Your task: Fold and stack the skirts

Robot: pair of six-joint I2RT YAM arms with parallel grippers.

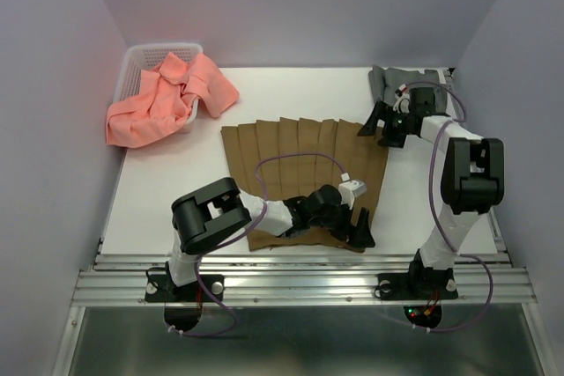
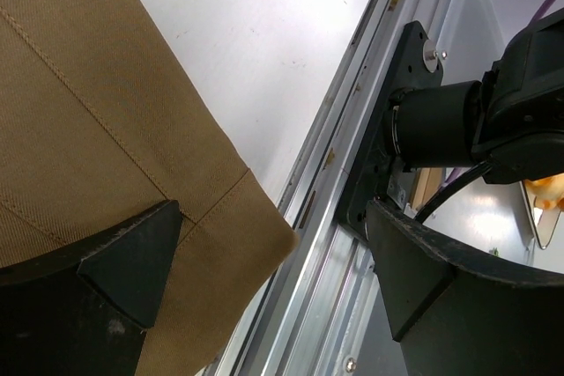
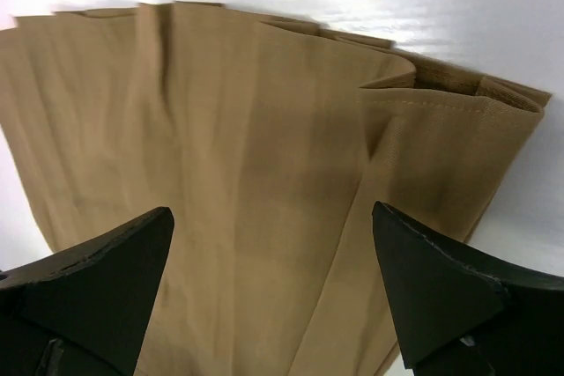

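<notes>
Left claw [image 2: 271,222] gapes wide and empty, the tan skirt [image 1: 300,165] waistband corner lying under one finger, the tabletop [image 2: 291,41] edge just beside. Right claw [image 3: 271,217] is also open and empty, with the pleated corner below it. Risk: a shallow pinch may catch a single pleat layer, skewing the fold.

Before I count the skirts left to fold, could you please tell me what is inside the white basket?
The salmon-pink skirt lies bunched in the white basket, spilling over its front rim onto the table. Whatever may lie beneath it is covered.
</notes>
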